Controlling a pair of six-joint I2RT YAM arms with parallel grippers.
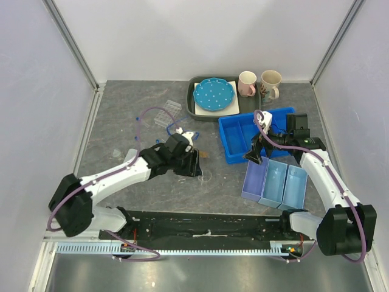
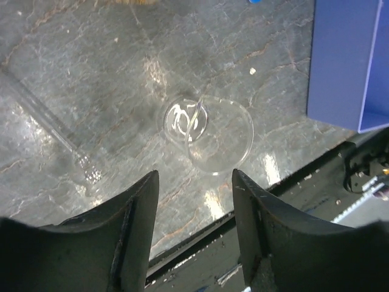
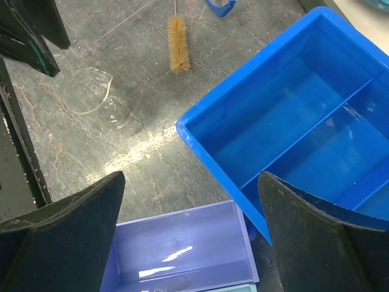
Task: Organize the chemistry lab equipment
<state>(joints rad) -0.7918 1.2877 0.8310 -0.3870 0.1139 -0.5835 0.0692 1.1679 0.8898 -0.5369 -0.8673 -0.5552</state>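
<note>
A small clear glass beaker (image 2: pixel 209 131) stands upright on the grey table, just ahead of my left gripper (image 2: pixel 194 175), which is open and empty above it. The beaker also shows in the right wrist view (image 3: pixel 91 91). A thin glass rod (image 2: pixel 48 118) lies to its left. A tube brush with tan bristles (image 3: pixel 178 52) lies beyond the beaker. My right gripper (image 3: pixel 191 176) is open and empty over the purple bin (image 3: pixel 182 249) and the corner of the blue divided tray (image 3: pixel 304 109). The clear test-tube rack (image 1: pixel 167 112) and blue wire (image 1: pixel 146 118) lie at the back.
Three small bins stand side by side: purple (image 1: pixel 255 179), light blue (image 1: pixel 273 182) and blue (image 1: pixel 295 185). A dark tray (image 1: pixel 194 109) at the back holds a blue dotted plate (image 1: pixel 213 94); two mugs (image 1: pixel 247 83) stand beside it. White walls close in the table.
</note>
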